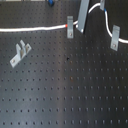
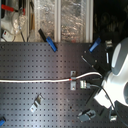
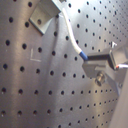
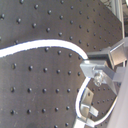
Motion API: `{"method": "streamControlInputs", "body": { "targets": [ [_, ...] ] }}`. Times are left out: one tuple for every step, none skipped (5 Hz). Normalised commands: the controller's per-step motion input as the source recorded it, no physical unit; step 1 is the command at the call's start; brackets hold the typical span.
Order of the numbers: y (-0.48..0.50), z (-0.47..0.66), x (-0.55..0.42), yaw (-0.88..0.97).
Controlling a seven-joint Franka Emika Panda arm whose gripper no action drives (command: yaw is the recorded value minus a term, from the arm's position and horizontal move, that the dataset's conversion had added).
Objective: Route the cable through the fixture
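Note:
The white cable [image 1: 35, 28] runs in from the first exterior view's left to an upright metal fixture [image 1: 71, 31], with its red band [image 1: 69, 21] just at the fixture's top. I cannot tell whether it sits in the slot. Past it the cable arcs up and drops by a second fixture [image 1: 115, 36]. My gripper [image 1: 81, 22] is off to the right of the first fixture and shut on the cable. In the first wrist view the cable [image 3: 71, 36] leads from a fixture [image 3: 45, 15] into my gripper [image 3: 92, 62]. The second wrist view shows the cable [image 4: 45, 47] meeting my gripper [image 4: 97, 70].
A third fixture [image 1: 20, 53] stands on the black perforated board [image 1: 65, 90] toward the first exterior view's lower left. In the second exterior view the white arm [image 2: 117, 67] fills the right, blue clamps [image 2: 51, 44] lie near the board's far edge, and shelves with clutter [image 2: 60, 17] stand behind.

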Motion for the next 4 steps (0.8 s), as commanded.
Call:
{"method": "streamControlInputs", "body": {
  "targets": [
    [-0.169,0.43,-0.425,0.00],
    [-0.363,0.44,-0.278,-0.72],
    [0.001,0.02,0.001,0.00],
    [0.000,0.01,0.000,0.00]
  ]
}}
